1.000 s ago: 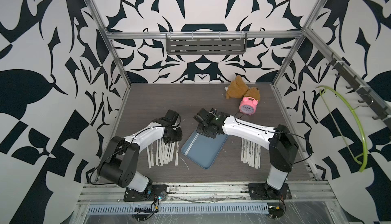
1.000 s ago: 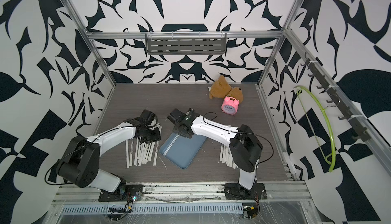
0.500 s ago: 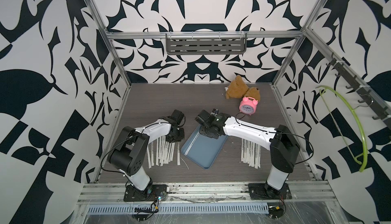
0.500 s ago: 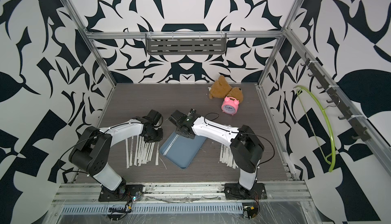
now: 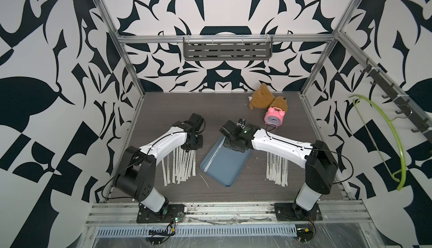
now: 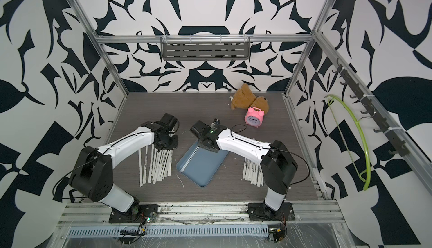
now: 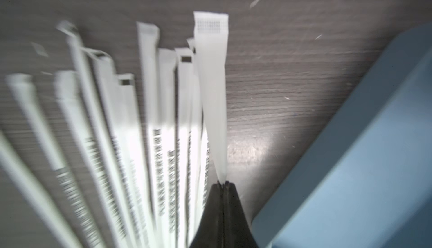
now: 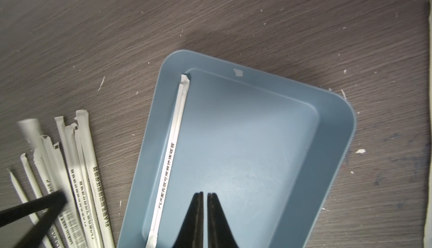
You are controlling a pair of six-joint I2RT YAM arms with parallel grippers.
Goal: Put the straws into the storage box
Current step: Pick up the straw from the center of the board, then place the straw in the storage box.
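One straw (image 8: 171,155) lies inside the storage box (image 8: 336,141), flat along a long wall. The box sits askew mid-table (image 5: 233,104). Loose straws fan out on the table either side: left bunch (image 5: 181,165), right bunch (image 5: 277,168) partly under the right arm. Left gripper (image 7: 222,183) at far end of left bunch, jaws pressed together, pinching a second straw (image 7: 212,94) partway along, near the box. Right gripper (image 8: 205,194) over the box's far end, jaws almost together, slim gap, nothing between. Pink clock (image 5: 274,118) and teddy (image 5: 261,97) sit back right.
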